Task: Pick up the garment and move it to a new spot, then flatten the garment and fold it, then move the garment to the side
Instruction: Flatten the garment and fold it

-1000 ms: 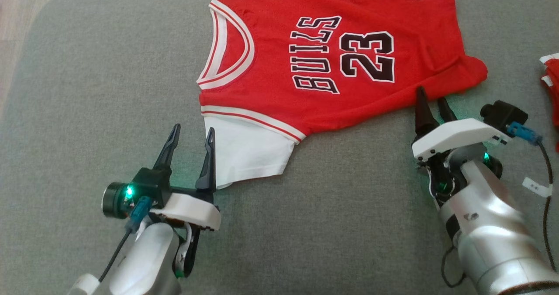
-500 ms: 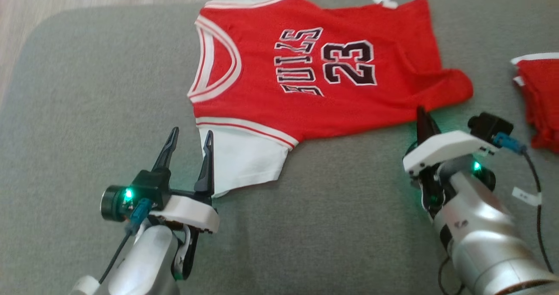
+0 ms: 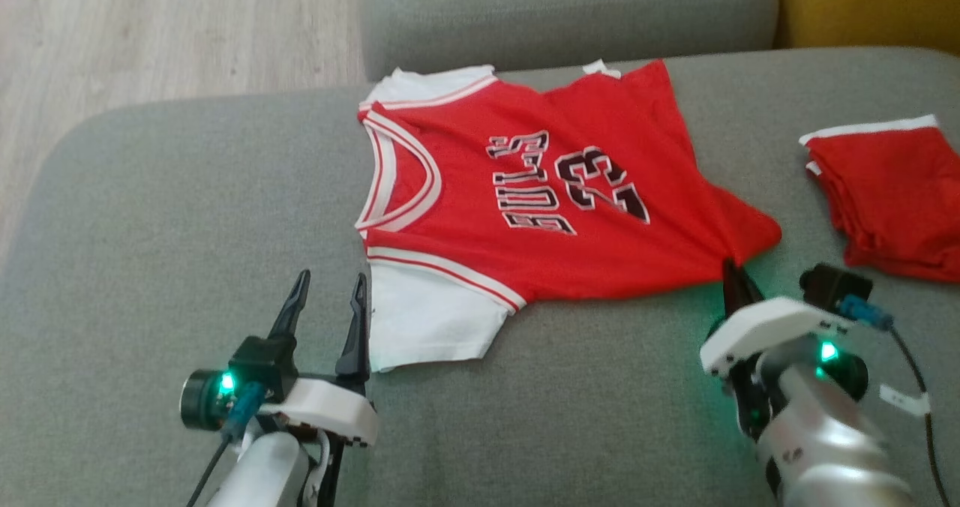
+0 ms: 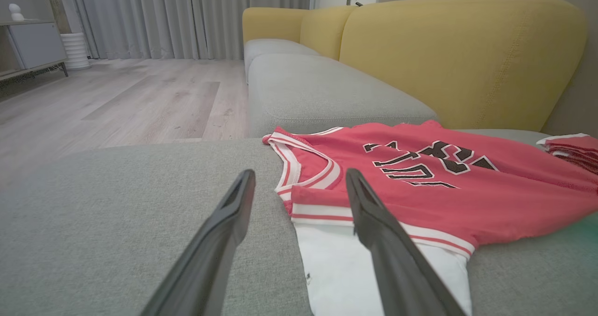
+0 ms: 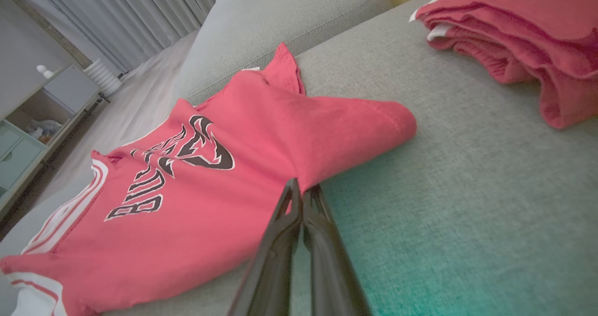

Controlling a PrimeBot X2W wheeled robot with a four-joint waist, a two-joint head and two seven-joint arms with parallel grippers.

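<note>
My right gripper (image 5: 302, 190) is clenching the near hem of the jersey (image 3: 540, 214). My left gripper (image 3: 332, 276) is hanging released beside its white sleeve. The jersey is lying on the grey cushion (image 3: 150, 229), probably light and limp, so it will likely sag when lifted. Bare cushion is opening leftward, and a folded red pile (image 3: 892, 192) is crowding the right.

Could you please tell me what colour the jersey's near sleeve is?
The sleeve is white, clearest in the head view.
</note>
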